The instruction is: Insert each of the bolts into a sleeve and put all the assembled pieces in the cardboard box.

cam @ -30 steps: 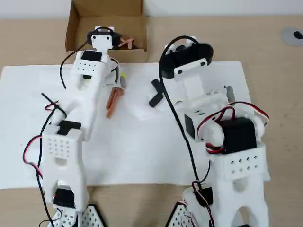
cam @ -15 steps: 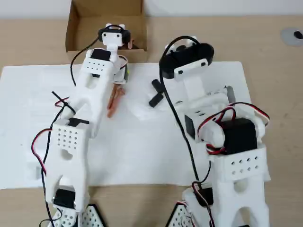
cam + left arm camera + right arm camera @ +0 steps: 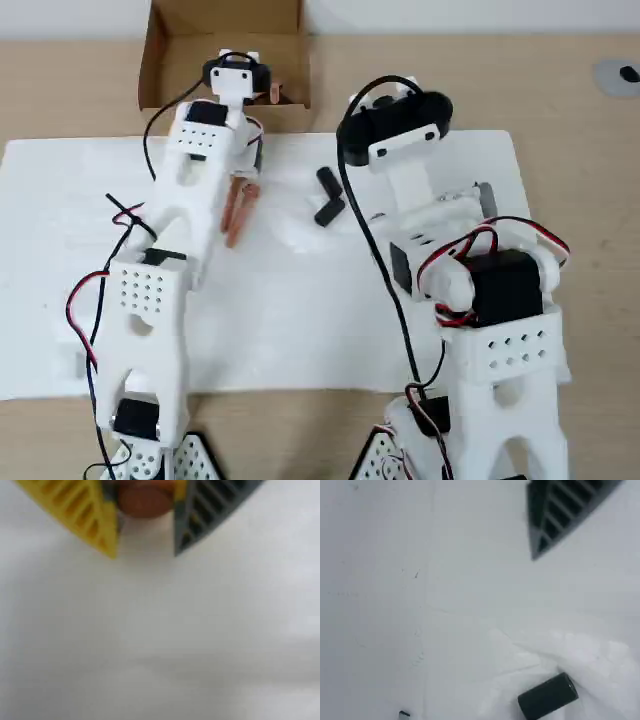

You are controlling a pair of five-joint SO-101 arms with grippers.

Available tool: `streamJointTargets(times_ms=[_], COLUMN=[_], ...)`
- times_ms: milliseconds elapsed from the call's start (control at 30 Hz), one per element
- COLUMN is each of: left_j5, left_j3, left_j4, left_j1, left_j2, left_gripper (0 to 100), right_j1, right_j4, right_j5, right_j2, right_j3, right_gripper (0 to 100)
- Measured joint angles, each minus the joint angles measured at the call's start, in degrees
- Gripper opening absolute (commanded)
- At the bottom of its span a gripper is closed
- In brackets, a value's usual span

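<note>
Orange-brown piece (image 3: 145,500), round end-on, is clamped btwn the yellow and grey fingers of the left gripper (image 3: 145,554). Its top is cut off by the frame edge, so bolt or bolt-plus-sleeve can't be told. A blurred white sheet (image 3: 160,645) lies below it.

High view: a long orange-brown shape sticks out from under the left arm (image 3: 195,190) over the sheet, w/ its upper end hidden by the wrist. Can't tell if it touches the sheet, or if it's one piece or two side by side. The left arm's wrist sits at the near wall of the cardboard box (image 3: 155,60). A 2nd orange piece (image 3: 268,92) lies inside the box, partly covered by the wrist.

Two black sleeves (image 3: 327,180) (image 3: 331,211) lie on the sheet btwn the arms, close together, just beside the right arm's black wrist housing (image 3: 395,125). Whether they touch is unclear.

Right gripper (image 3: 555,515) is cut off at the frame edge, and its state can't be told. From its wrist cam one black sleeve lies on its side on a wrinkled patch of sheet. A tiny dark bit (image 3: 404,713) is clipped by the frame edge, unidentifiable.

Wood table (image 3: 580,200) shows around the sheet. A grey disc (image 3: 615,75) is cut off at its far right edge.
</note>
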Motion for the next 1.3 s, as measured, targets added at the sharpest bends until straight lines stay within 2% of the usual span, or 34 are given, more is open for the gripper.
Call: streamJointTargets(times_ms=[300,433,567,700,800,967,1167,1300], left_j5=[-4.92,-5.71,-5.89,-7.74,-7.91,-7.91,-8.0,-8.7], left_j3=[-7.91,-7.47,-5.8,-3.96,-2.73,-1.05,-2.37,-3.08], left_j4=[14.68,15.82,17.32,22.07,23.56,23.74,24.0,24.09], left_j1=[-5.98,-7.47,-9.67,-10.11,-10.2,-11.25,-12.57,-12.48], left_j2=[0.18,0.26,0.26,0.18,0.18,-0.09,0.0,0.09], left_gripper=[4,10,10,10,10,11,23,23], right_j1=[0.0,0.0,0.0,-0.26,-3.25,-9.23,-13.1,-13.8], right_j4=[0.0,0.0,0.0,0.0,-0.62,-7.38,-13.1,-13.63], right_j5=[0.0,0.0,0.0,-0.09,-0.18,0.0,-0.09,-0.35], right_j2=[0.0,0.0,0.0,0.0,0.0,0.0,0.0,0.0], right_j3=[0.0,0.0,1.23,4.4,7.74,13.45,17.23,17.58], right_gripper=[45.5,45.5,45.5,45.5,45.5,45.4,45.4,45.4])
